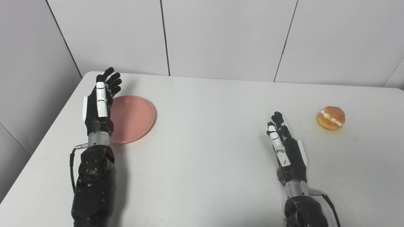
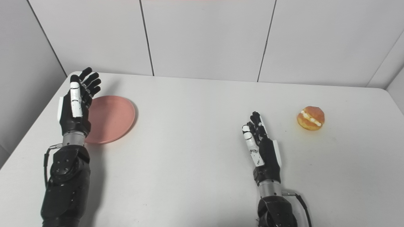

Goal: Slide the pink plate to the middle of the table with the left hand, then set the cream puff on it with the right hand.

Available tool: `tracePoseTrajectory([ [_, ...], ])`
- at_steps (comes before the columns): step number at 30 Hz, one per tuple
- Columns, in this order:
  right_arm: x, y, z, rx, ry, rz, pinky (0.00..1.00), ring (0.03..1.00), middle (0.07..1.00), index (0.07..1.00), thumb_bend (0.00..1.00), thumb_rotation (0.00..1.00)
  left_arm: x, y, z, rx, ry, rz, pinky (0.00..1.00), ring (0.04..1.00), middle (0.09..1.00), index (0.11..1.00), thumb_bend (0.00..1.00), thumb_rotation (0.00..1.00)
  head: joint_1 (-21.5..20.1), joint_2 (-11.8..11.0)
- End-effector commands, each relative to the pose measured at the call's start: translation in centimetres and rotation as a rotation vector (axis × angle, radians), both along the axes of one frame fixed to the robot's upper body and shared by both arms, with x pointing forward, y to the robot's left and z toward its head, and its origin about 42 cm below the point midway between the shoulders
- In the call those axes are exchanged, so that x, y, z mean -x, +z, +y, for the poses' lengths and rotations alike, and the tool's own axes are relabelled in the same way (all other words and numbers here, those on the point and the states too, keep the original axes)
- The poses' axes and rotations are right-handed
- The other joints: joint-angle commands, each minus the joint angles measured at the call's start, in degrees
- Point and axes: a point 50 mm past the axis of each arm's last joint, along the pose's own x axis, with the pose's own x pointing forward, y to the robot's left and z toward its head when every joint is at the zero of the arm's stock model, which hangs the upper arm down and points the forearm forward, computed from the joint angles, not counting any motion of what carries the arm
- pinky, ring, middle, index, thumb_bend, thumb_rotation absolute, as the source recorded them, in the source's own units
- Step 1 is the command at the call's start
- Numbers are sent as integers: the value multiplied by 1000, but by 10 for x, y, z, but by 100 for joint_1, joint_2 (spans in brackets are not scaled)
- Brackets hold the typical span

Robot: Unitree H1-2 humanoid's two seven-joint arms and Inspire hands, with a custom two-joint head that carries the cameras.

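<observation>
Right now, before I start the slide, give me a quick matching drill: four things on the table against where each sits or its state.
Things:
1. pink plate
2. cream puff
3. left hand
4. right hand

Places or states:
A. far right of the table, untouched
B. open, at the plate's left edge
C. open, right of centre, short of the pastry
D. left side of the table, not yet in the middle

Pairs: 1-D, 2-A, 3-B, 4-C

On the table (image 1: 202, 164), the plate (image 1: 135, 118) lies far left, with the left hand (image 1: 100, 105) over its left edge. The cream puff (image 1: 331, 118) sits far right, the right hand (image 1: 285, 146) near it, to its left.
</observation>
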Motion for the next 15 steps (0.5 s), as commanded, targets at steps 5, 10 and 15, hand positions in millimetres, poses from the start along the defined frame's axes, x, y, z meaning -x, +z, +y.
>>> tracePoseTrajectory([
  [5, 2, 0, -4, 9, 14, -45, 945, 945, 955, 947, 521, 730, -13, 24, 27, -27, 85, -90, 852, 780, 759, 731, 641, 1000, 65, 51],
  [10, 2, 0, -5, 17, 24, -54, 942, 945, 957, 951, 501, 733, -17, 21, 46, -25, 147, -82, 827, 749, 725, 703, 627, 1000, 113, 33],
  [15, 2, 0, -6, 14, 28, -55, 946, 945, 961, 957, 492, 737, -18, 18, 61, -28, 191, -85, 803, 719, 699, 679, 631, 1000, 129, 44],
])
